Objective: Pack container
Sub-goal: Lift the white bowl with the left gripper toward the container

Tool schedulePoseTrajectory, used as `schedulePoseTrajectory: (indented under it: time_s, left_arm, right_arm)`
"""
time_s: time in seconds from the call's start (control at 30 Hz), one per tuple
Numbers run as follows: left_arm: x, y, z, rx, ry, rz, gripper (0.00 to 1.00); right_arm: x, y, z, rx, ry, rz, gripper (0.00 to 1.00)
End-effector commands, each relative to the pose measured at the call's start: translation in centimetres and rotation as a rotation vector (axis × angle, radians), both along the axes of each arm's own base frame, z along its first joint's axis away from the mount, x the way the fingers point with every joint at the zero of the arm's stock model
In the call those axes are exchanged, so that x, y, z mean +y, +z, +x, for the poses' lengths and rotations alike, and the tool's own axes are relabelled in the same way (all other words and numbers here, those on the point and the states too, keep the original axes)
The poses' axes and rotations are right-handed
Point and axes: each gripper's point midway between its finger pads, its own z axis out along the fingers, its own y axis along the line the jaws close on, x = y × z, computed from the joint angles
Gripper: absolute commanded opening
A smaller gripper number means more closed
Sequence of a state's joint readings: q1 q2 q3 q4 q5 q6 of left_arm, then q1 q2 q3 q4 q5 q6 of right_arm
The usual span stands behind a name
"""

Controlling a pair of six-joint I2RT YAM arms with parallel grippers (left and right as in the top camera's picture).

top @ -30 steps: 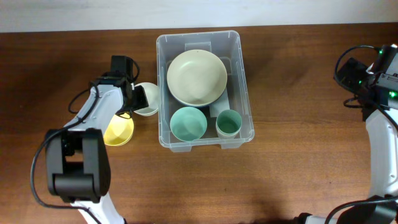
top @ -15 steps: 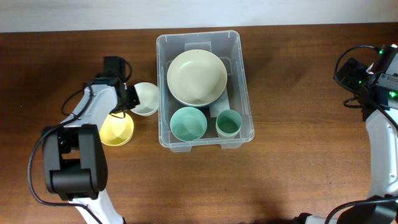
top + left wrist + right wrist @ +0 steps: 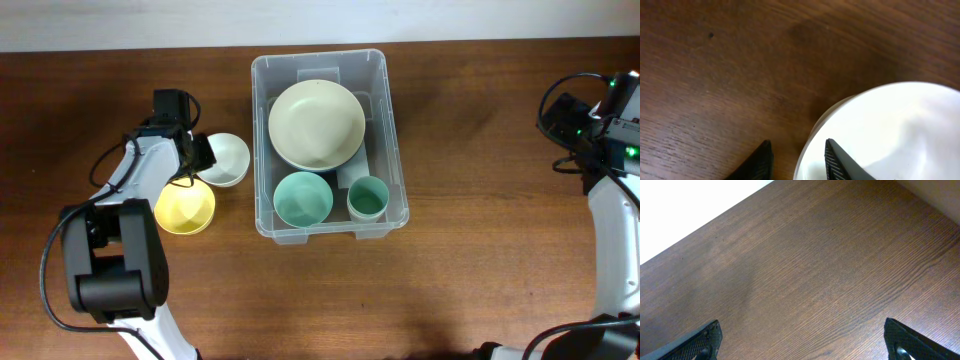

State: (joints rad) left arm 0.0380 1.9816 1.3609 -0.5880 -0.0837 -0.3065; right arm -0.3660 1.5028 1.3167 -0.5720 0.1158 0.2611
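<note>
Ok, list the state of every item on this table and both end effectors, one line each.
container, upright, no lid
cream bowl, upright inside container, far end
teal bowl, upright inside container, near end
green cup, upright inside container, beside teal bowl
white bowl, upright on table, outside container
yellow bowl, upright on table, unpacked
left end effector, astride white bowl's rim, grip unclear
right end effector, open, empty

A clear plastic container (image 3: 395,150) sits upright and lidless at the middle of the surface (image 3: 480,280), nearer the far edge, long sides running far to near. Inside lie a large cream bowl (image 3: 316,124) at the far end, with a teal bowl (image 3: 303,198) and a green cup (image 3: 367,198) at the near end.
</note>
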Motion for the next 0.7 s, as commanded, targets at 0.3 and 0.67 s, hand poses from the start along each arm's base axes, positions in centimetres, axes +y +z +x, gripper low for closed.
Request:
schedulePoseTrajectory:
  time_s: [0.3, 0.67]
  left_arm:
    - [0.3, -0.3, 0.4, 0.001, 0.001, 0.012, 0.19]
    - [0.4, -0.9, 0.2, 0.017, 0.003, 0.011, 0.27]
  right_arm:
    - [-0.3, 0.7, 0.0, -0.015, -0.009, -0.012, 0.99]
    - [-0.3, 0.7, 0.0, -0.015, -0.009, -0.012, 0.99]
